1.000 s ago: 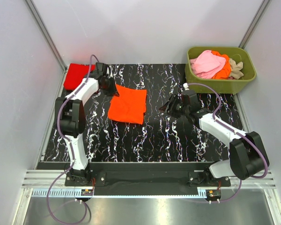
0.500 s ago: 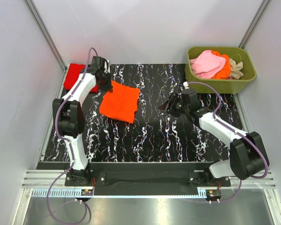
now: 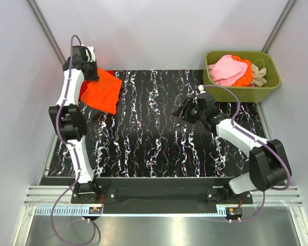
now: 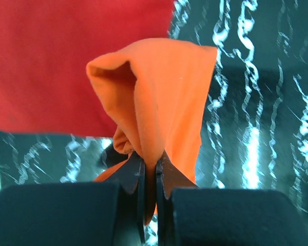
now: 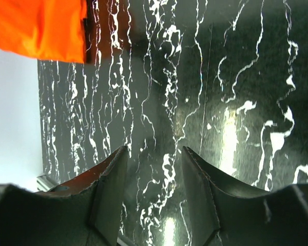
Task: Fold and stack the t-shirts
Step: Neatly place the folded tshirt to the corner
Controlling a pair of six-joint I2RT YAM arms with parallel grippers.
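My left gripper [image 3: 92,72] is shut on the folded bright orange t-shirt [image 3: 102,91] and holds it at the table's back left, over the folded red t-shirt [image 3: 109,73], which it mostly hides. In the left wrist view the gripper [image 4: 149,166] pinches an edge of the orange t-shirt [image 4: 169,102], which hangs above the red t-shirt [image 4: 46,61]. My right gripper [image 3: 185,111] is open and empty over the middle of the table; in its wrist view the gripper [image 5: 154,161] has bare table between the jaws, with the orange t-shirt [image 5: 38,25] far off. Pink, orange and beige t-shirts [image 3: 231,70] lie crumpled in the tub.
The olive-green tub [image 3: 241,92] stands at the back right corner. The black marbled table [image 3: 159,143] is bounded by white walls at the left, back and right. Metal rails run along the near edge.
My left gripper has lifted the folded orange t-shirt and carried it left and back, from the table's middle left to above the red t-shirt. The right arm has barely moved.
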